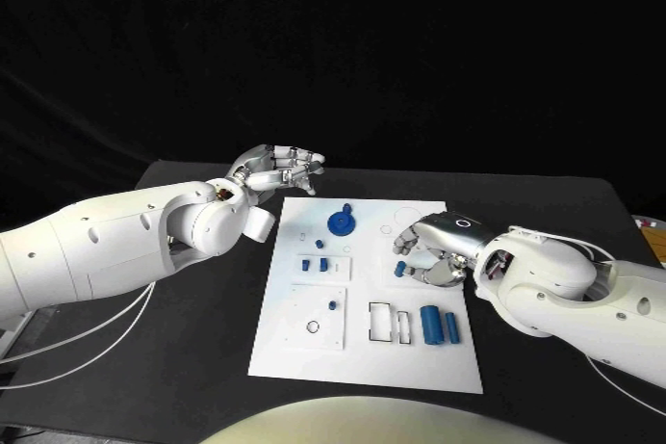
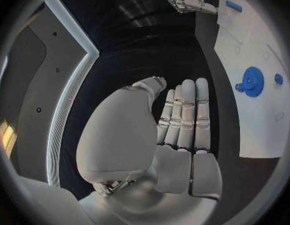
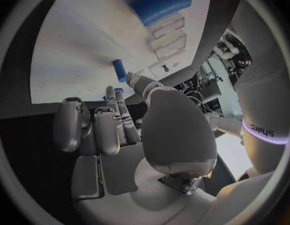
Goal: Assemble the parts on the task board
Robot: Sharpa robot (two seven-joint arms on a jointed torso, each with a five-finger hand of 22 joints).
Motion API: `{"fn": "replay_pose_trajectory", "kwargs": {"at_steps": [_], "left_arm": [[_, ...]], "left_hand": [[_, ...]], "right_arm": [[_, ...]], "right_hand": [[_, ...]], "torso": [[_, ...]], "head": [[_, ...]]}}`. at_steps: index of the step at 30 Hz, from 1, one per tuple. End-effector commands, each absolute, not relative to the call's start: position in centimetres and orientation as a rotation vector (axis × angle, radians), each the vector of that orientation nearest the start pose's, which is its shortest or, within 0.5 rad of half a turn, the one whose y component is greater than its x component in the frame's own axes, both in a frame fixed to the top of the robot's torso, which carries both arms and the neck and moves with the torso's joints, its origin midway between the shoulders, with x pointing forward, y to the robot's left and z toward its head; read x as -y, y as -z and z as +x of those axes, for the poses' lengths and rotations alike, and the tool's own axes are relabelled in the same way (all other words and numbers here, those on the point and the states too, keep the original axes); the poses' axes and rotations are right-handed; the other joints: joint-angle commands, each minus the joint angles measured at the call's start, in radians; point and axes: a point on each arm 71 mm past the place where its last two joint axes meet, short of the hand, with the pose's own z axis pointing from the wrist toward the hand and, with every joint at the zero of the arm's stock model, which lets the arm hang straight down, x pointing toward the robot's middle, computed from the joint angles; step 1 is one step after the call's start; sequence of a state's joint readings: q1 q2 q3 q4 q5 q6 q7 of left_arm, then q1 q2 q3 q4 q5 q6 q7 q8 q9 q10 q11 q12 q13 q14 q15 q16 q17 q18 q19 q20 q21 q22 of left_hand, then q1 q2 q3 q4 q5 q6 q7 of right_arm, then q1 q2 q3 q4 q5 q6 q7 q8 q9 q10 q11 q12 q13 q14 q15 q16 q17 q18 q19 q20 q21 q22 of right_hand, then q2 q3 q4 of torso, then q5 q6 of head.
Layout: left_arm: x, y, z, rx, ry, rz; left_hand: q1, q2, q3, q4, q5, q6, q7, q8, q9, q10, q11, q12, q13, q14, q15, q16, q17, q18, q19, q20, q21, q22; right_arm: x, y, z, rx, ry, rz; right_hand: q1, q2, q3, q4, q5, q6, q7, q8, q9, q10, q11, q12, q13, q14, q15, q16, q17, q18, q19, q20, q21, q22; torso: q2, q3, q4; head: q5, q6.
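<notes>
- Risk, right side: your right hand [image 1: 427, 249] hovers low over the right half of the task board [image 1: 364, 367], with a small blue peg [image 1: 399, 269] just under its curled fingers. In the right wrist view the same peg [image 3: 119, 70] lies just beyond the fingertips [image 3: 115, 96], apparently untouched. If you close too early, I judge the peg may roll or skid across the smooth plate.
- Risk, neighbours: two blue cylinders [image 1: 440, 325] lie side by side nearer the robot than that hand. A sweeping wrist could knock them out of place.
- Risk, board: the white plate shows no visible clamp; a sideways push from either hand could shift it on the black table [image 1: 555, 203].
- Pose, right hand: palm turned down towards the board, fingers bent inward and apart, holding nothing that you can see.
- Pose, left hand: your left hand [image 1: 278, 169] is off the board's far left corner, over bare table. The left wrist view shows its fingers [image 2: 185, 112] straight and pressed side by side, thumb alongside, nothing in the grasp.
- Location of parts: the blue gear [image 1: 342, 220] sits near the board's far edge; small blue pieces [image 1: 315, 265] sit on the left half; the gear appears again in the left wrist view [image 2: 251, 81].
- Judgement: the peg pick-up seems the step in hand, not yet made.
</notes>
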State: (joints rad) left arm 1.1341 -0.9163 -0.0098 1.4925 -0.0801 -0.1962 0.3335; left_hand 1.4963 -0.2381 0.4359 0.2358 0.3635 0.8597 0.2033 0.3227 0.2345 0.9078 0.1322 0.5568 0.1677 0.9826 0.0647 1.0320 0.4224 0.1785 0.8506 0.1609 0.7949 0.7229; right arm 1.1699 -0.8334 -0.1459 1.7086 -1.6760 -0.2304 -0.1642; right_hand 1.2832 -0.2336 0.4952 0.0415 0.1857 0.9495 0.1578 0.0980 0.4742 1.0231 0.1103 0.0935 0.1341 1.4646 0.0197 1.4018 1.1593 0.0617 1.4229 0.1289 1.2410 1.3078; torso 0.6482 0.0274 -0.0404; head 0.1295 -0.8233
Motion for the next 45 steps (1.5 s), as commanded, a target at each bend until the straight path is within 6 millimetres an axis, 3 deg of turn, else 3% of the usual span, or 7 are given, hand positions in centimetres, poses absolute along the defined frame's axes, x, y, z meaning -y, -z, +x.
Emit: {"fn": "replay_pose_trajectory", "kwargs": {"at_steps": [1,11,15,45], "left_arm": [[-24.7,20.2,48.3,-1.519,1.527,-1.114],[-24.8,20.2,48.3,-1.518,1.524,-1.115],[-24.7,20.2,48.3,-1.518,1.525,-1.115],[-24.9,20.2,48.3,-1.518,1.521,-1.117]], "left_hand": [[-0.001,0.005,-0.005,-0.002,0.001,-0.008,-0.002,-0.001,-0.001,-0.007,0.002,0.004,0.002,-0.005,0.001,-0.005,-0.001,0.003,0.002,0.003,-0.003,-0.002],[-0.001,0.005,-0.005,-0.002,0.001,-0.008,-0.002,-0.001,-0.001,-0.007,0.002,0.004,0.002,-0.005,0.001,-0.005,-0.001,0.003,0.002,0.003,-0.003,-0.002],[-0.001,0.006,-0.005,-0.002,0.001,-0.008,-0.002,0.0,-0.001,-0.007,0.002,0.006,0.002,-0.005,0.001,-0.005,-0.001,0.004,0.003,0.003,-0.004,-0.002],[0.001,0.007,-0.005,-0.003,0.002,-0.008,-0.002,0.001,-0.001,-0.009,0.002,0.008,0.002,-0.004,0.0,-0.004,-0.002,0.004,0.004,0.003,-0.004,-0.003]], "right_arm": [[13.9,22.8,41.9,-1.775,-0.641,-0.544],[13.6,23.5,42.0,-1.789,-0.638,-0.544],[13.6,23.7,42.0,-1.794,-0.639,-0.543],[12.9,24.2,42.0,-1.8,-0.642,-0.522]], "right_hand": [[0.014,0.008,-0.005,-0.002,0.003,0.004,0.0,-0.003,-0.002,0.018,-0.004,0.011,-0.003,0.019,0.004,-0.002,0.003,0.008,0.001,-0.003,0.006,0.127],[0.025,0.044,0.03,0.011,-0.013,0.067,-0.004,0.022,-0.003,0.101,-0.016,0.04,-0.014,0.026,-0.006,0.005,0.014,-0.005,0.034,-0.012,0.066,0.154],[0.027,0.048,0.037,0.013,-0.014,0.08,-0.008,0.028,-0.002,0.114,-0.019,0.04,-0.017,0.027,-0.009,0.006,0.014,-0.008,0.04,-0.015,0.078,0.16],[0.008,0.025,0.035,0.026,-0.018,0.054,0.0,0.012,-0.013,0.129,-0.017,0.031,-0.026,0.027,-0.008,0.006,0.012,-0.01,0.045,-0.016,0.086,0.165]], "torso": [[0.0,-0.0009,0.0002],[0.0,-0.0011,-0.0012],[0.0,-0.0002,-0.0008],[0.0,-0.0006,-0.0017]], "head": [[0.001,-0.002],[0.006,-0.009],[0.007,-0.01],[0.008,-0.017]]}}
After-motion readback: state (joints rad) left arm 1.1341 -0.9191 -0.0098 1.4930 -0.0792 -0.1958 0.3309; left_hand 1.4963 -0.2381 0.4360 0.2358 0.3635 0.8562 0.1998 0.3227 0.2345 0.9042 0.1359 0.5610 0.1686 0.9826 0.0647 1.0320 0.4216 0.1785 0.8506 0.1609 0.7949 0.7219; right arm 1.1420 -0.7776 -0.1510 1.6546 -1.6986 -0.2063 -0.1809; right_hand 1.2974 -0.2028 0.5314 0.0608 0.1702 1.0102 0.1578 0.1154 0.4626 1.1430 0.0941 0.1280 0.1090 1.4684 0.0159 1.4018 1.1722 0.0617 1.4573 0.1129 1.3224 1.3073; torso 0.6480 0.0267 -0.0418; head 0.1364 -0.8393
